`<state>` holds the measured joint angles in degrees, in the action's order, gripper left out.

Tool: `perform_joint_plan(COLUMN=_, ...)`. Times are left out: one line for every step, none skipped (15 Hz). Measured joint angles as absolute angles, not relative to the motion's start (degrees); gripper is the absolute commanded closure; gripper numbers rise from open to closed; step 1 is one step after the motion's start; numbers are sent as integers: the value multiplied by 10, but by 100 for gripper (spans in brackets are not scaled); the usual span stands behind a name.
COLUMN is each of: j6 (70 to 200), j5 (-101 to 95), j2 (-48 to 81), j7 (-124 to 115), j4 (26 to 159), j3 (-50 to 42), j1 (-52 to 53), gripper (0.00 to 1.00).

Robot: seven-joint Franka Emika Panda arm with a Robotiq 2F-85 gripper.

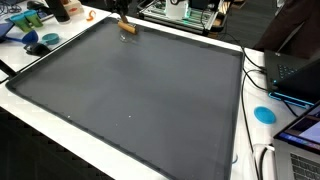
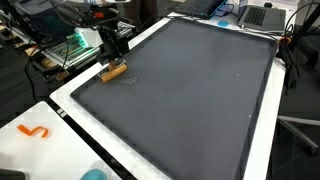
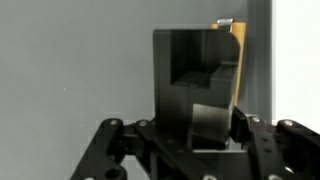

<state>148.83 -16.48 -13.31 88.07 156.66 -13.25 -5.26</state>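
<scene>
The wooden block [image 2: 114, 71] lies on the grey mat [image 2: 200, 100], near the corner by the white table edge [image 2: 62, 105]. The gripper [image 2: 113, 58] stands right over it, fingertips at its top. I cannot tell how wide the jaws are or whether they hold it. An off-centre pinch could twist the block loose, and pressing too low could ruck the mat.

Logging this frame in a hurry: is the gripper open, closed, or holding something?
Gripper: directly at the wooden block; whether it is open or shut on it cannot be told.
</scene>
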Motion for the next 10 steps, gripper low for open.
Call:
perform_joint_plan(j6=1499, j5=-165, j2=-127, j7=882, j4=1566, j3=-132, j1=-54, gripper=75)
perform_joint_plan(j6=1508, j5=-164, j2=-123, j7=882, j4=1564, j3=-132, j1=-55, gripper=75)
perform_joint_plan(j6=1517, j5=-161, j2=-120, j7=882, j4=1563, j3=-133, j1=-55, gripper=75)
perform_joint_plan(j6=1528, j5=-159, j2=-116, j7=882, j4=1563, j3=-133, j1=-56, gripper=75)
perform_joint_plan(j6=1539, j5=-156, j2=-113, j7=882, j4=1563, j3=-134, j1=-56, gripper=75)
perform_joint_plan(j6=1548, j5=-151, j2=-110, j7=883, j4=1563, j3=-134, j1=-56, gripper=75)
perform_joint_plan(j6=1556, j5=-142, j2=-108, j7=887, j4=1563, j3=-135, j1=-56, gripper=75)
perform_joint_plan(j6=1562, j5=-131, j2=-106, j7=894, j4=1563, j3=-135, j1=-56, gripper=75)
perform_joint_plan(j6=1566, j5=-116, j2=-104, j7=906, j4=1563, j3=-136, j1=-55, gripper=75)
perform_joint_plan(j6=1570, j5=-97, j2=-103, j7=924, j4=1563, j3=-139, j1=-53, gripper=75)
